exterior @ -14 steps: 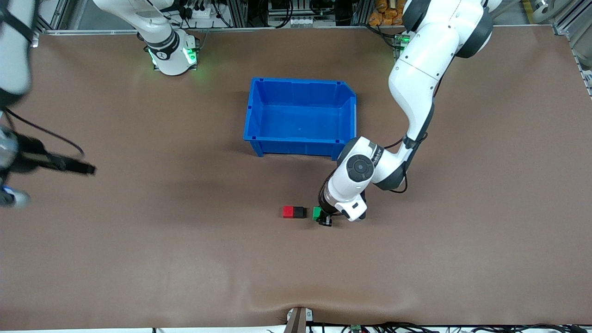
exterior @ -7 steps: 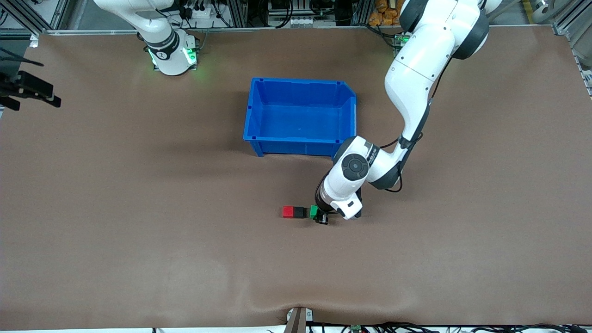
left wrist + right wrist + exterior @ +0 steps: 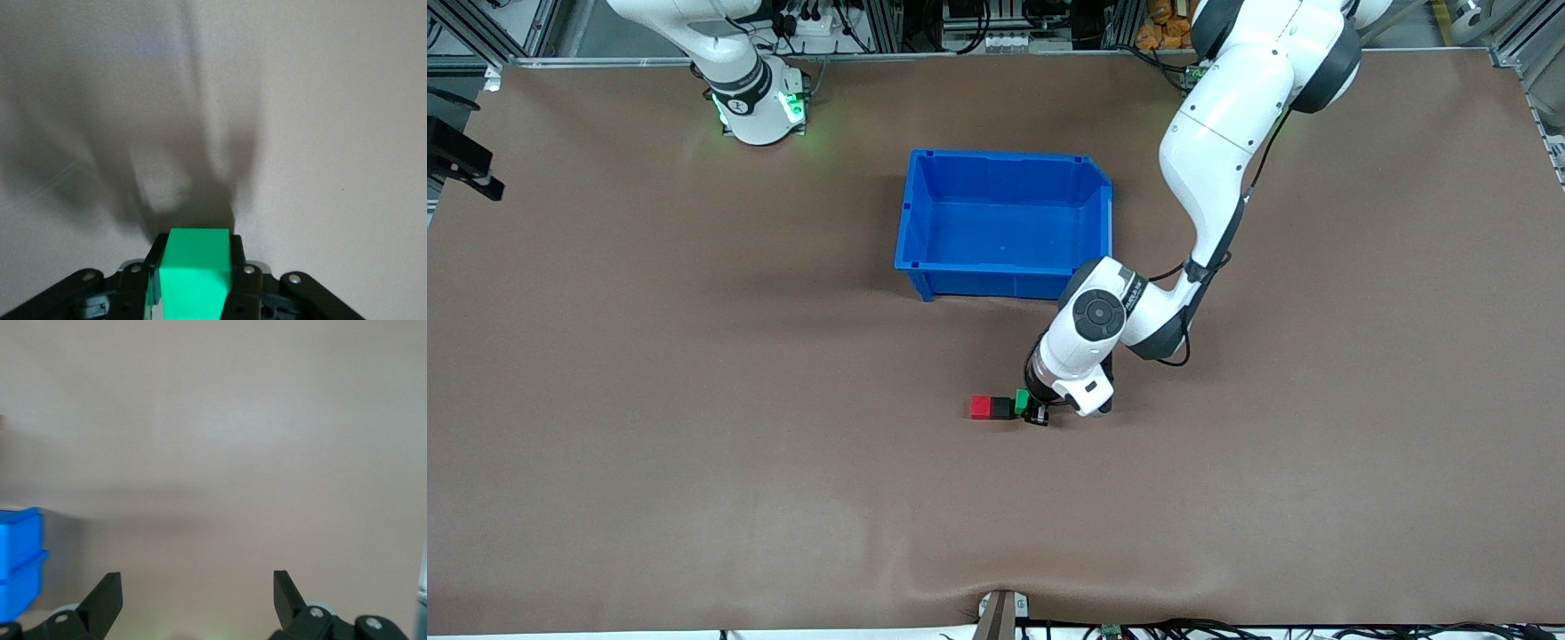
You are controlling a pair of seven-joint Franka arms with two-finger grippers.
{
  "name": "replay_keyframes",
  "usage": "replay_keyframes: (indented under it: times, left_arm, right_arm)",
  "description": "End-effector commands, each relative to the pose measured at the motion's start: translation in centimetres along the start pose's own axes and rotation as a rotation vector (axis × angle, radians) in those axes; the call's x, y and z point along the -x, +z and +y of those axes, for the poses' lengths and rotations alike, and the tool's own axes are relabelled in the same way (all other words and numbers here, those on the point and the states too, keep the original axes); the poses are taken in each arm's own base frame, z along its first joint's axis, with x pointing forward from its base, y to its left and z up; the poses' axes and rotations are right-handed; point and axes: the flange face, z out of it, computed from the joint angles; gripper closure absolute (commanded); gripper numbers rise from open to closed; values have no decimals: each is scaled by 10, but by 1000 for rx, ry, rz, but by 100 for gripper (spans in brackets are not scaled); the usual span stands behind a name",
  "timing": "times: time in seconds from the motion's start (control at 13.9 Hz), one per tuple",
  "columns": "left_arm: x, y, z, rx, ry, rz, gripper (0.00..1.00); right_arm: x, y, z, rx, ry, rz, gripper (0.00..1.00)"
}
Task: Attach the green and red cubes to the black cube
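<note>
Front view, largest first: brown worktop (image 3: 694, 444); blue bin (image 3: 1005, 222), farther from the camera than the cubes. Left gripper (image 3: 1030, 409) low at the worktop, fingers (image 3: 243, 293) closed on the green cube (image 3: 1021, 401), one on each side of it. Black cube (image 3: 1002, 408) just beside those fingers, toward the right arm's end, against the green cube; red cube (image 3: 982, 407) touching the black one's outer face. Right gripper (image 3: 193, 597) waiting high over bare worktop, fingers spread wide, gripping nothing, bin corner (image 3: 20, 560) off to one side.
</note>
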Motion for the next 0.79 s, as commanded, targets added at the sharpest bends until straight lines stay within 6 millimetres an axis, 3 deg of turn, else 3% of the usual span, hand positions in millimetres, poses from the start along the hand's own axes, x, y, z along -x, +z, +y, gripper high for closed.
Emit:
replay_keyframes:
  times: [0.0, 0.43, 0.5, 0.57, 0.65, 0.72]
  left_arm:
    - [6, 14, -3, 3, -19, -11, 95]
    - [14, 14, -2, 54, -29, -38, 89]
    - [14, 14, -2, 60, -28, -40, 81]
    - [14, 15, -2, 60, -28, -40, 51]
    - [14, 15, -2, 61, -30, -40, 1]
    - [13, 15, -2, 61, -39, -40, 0]
  right_arm:
    - [-3, 4, -8, 13, -23, -32, 0]
    - [9, 3, 0, -86, -7, -55, 0]
    - [9, 2, -2, -103, -13, -51, 0]
    - [8, 3, -4, -105, -16, -51, 0]
    - [9, 2, -4, -105, -18, -50, 0]
    - [9, 2, -4, -106, -16, -49, 0]
